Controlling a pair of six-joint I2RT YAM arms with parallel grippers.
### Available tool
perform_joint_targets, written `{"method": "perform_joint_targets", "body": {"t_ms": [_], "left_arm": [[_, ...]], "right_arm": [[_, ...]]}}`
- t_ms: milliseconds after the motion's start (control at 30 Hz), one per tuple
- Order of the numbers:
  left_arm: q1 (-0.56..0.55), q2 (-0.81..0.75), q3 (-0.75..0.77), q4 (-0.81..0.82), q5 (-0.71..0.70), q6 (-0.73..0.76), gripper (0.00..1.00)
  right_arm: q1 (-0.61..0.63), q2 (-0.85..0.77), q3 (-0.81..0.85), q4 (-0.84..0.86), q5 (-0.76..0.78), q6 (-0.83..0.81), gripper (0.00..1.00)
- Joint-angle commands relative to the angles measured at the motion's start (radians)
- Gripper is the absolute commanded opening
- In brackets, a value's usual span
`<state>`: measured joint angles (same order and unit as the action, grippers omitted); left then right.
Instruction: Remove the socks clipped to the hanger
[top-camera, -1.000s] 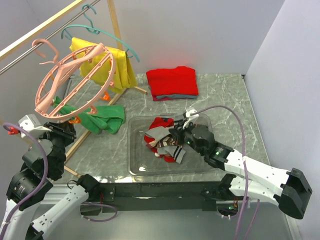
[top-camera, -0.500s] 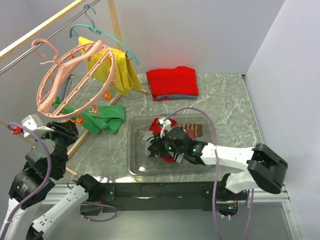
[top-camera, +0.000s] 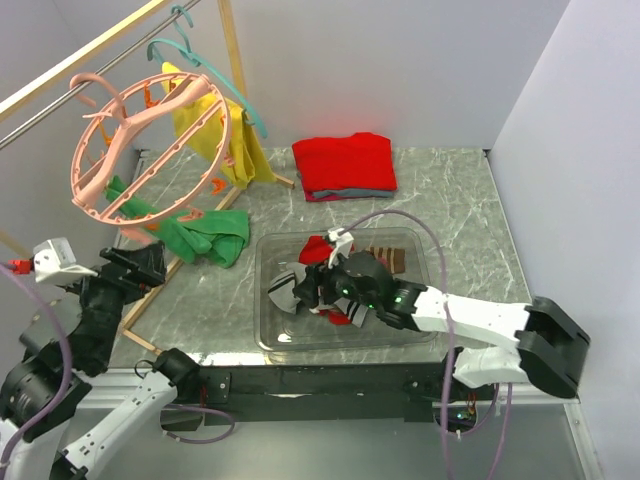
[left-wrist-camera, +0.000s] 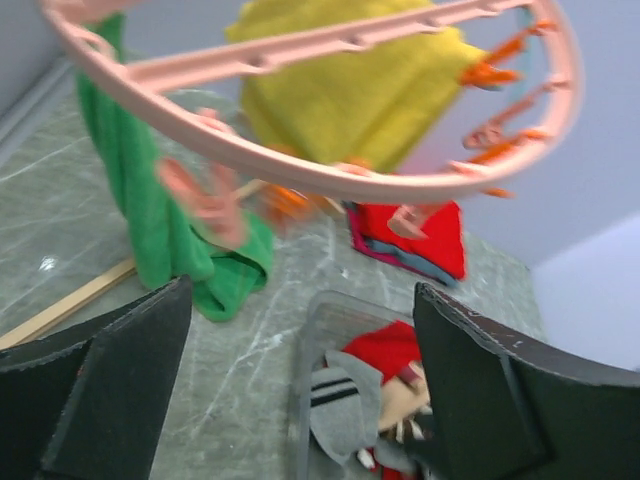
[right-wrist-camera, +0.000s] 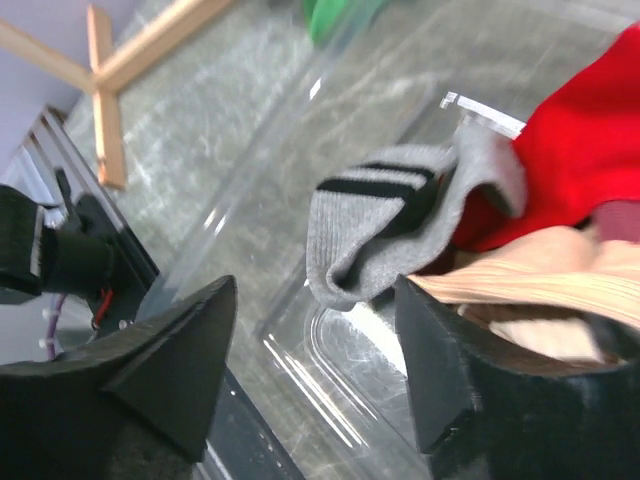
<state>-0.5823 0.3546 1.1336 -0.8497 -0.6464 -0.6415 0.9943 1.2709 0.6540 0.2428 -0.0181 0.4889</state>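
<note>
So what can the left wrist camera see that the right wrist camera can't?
Only the left wrist view shows the pink hanger, with no socks on the part in view, the yellow shirt and the folded red garment. Only the right wrist view shows the black base at the table's near edge. Both show the clear tray holding a grey sock and a red sock, plus the green cloth and the marble table.
</note>
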Motion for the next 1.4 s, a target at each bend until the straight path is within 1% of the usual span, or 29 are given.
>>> {"method": "perform_joint_targets", "body": {"t_ms": [0, 33, 133, 167, 200, 233, 267, 333, 367, 433, 500, 533, 567, 600, 633, 667, 733, 767, 800, 967, 1033, 1067, 1100, 1133, 1167, 1200, 1267, 1300, 1367], "left_arm": [[-0.002, -0.042, 0.055, 0.070, 0.245, 0.097, 0.99], [-0.004, -0.042, 0.060, 0.084, 0.358, 0.130, 0.99], [-0.002, -0.022, 0.063, 0.130, 0.548, 0.175, 0.96], [-0.001, -0.011, 0.060, 0.139, 0.659, 0.180, 0.96], [-0.002, 0.016, 0.045, 0.158, 0.715, 0.184, 0.96], [-0.001, 0.033, 0.034, 0.196, 0.779, 0.181, 0.96], [-0.002, 0.053, 0.019, 0.225, 0.891, 0.181, 0.96], [-0.002, 0.113, -0.029, 0.283, 1.008, 0.171, 0.96], [-0.002, 0.150, -0.062, 0.357, 1.097, 0.166, 0.96], [-0.002, 0.181, -0.095, 0.424, 1.133, 0.135, 0.96], [-0.002, 0.198, -0.158, 0.553, 1.183, 0.090, 0.96], [-0.001, 0.201, -0.187, 0.607, 1.200, 0.068, 0.97], [-0.004, 0.205, -0.242, 0.712, 1.215, 0.045, 0.96], [-0.002, 0.207, -0.271, 0.762, 1.247, 0.025, 0.96], [-0.002, 0.210, -0.299, 0.802, 1.254, -0.018, 0.96], [-0.004, 0.213, -0.354, 0.842, 1.251, -0.036, 0.96], [-0.007, 0.205, -0.415, 0.958, 1.232, -0.089, 0.96], [-0.008, 0.184, -0.482, 0.995, 1.219, -0.105, 0.96], [-0.011, 0.167, -0.515, 1.050, 1.194, -0.122, 0.96], [-0.014, 0.055, -0.685, 1.109, 1.122, -0.158, 0.96], [-0.014, 0.029, -0.736, 1.158, 1.108, -0.201, 0.96], [-0.016, 0.000, -0.799, 1.181, 1.104, -0.222, 0.96], [-0.016, -0.017, -0.833, 1.210, 1.099, -0.272, 0.96], [-0.016, -0.052, -0.901, 1.272, 1.096, -0.299, 0.96], [-0.016, -0.069, -0.931, 1.294, 1.091, -0.340, 0.96], [-0.016, -0.087, -0.958, 1.307, 1.088, -0.352, 0.96], [-0.016, -0.147, -1.015, 1.281, 1.058, -0.374, 0.96], [-0.017, -0.170, -1.031, 1.267, 1.047, -0.379, 0.96], [-0.017, -0.247, -1.071, 1.215, 1.012, -0.389, 0.96]], "right_arm": [[-0.006, -0.114, -0.028, -0.019, 0.089, -0.044, 0.75], [-0.006, -0.139, -0.034, -0.019, 0.090, -0.044, 0.77], [-0.008, -0.169, -0.053, -0.005, 0.078, -0.036, 0.79], [-0.008, -0.177, -0.057, 0.001, 0.072, -0.030, 0.79], [-0.008, -0.182, -0.065, 0.007, 0.058, -0.027, 0.79], [-0.008, -0.188, -0.070, 0.019, 0.050, -0.024, 0.80], [-0.008, -0.192, -0.073, 0.024, 0.044, -0.018, 0.80], [-0.008, -0.200, -0.080, 0.032, 0.035, -0.013, 0.80], [-0.009, -0.202, -0.085, 0.035, 0.035, -0.007, 0.82], [-0.008, -0.214, -0.096, 0.033, 0.038, 0.000, 0.83], [-0.009, -0.228, -0.117, 0.035, 0.038, 0.010, 0.84], [-0.008, -0.248, -0.125, 0.036, 0.044, 0.016, 0.86], [-0.008, -0.257, -0.135, 0.039, 0.049, 0.025, 0.88], [-0.008, -0.268, -0.155, 0.039, 0.058, 0.031, 0.91], [-0.008, -0.292, -0.168, 0.047, 0.067, 0.039, 0.92], [-0.008, -0.306, -0.181, 0.053, 0.081, 0.054, 0.97], [-0.010, -0.352, -0.226, 0.085, 0.093, 0.069, 1.00], [-0.008, -0.367, -0.244, 0.104, 0.092, 0.086, 1.00], [-0.009, -0.405, -0.282, 0.140, 0.092, 0.091, 1.00], [-0.011, -0.534, -0.433, 0.231, 0.127, 0.166, 1.00], [-0.011, -0.611, -0.480, 0.276, 0.139, 0.186, 1.00], [-0.010, -0.639, -0.526, 0.285, 0.150, 0.194, 1.00], [-0.011, -0.706, -0.549, 0.296, 0.182, 0.204, 1.00], [-0.011, -0.743, -0.574, 0.300, 0.196, 0.221, 1.00], [-0.011, -0.786, -0.624, 0.305, 0.211, 0.230, 1.00], [-0.011, -0.876, -0.648, 0.294, 0.243, 0.244, 1.00], [-0.010, -0.976, -0.715, 0.257, 0.291, 0.283, 1.00], [-0.011, -1.080, -0.731, 0.187, 0.311, 0.296, 1.00], [-0.011, -1.183, -0.764, 0.103, 0.374, 0.335, 1.00]]}}
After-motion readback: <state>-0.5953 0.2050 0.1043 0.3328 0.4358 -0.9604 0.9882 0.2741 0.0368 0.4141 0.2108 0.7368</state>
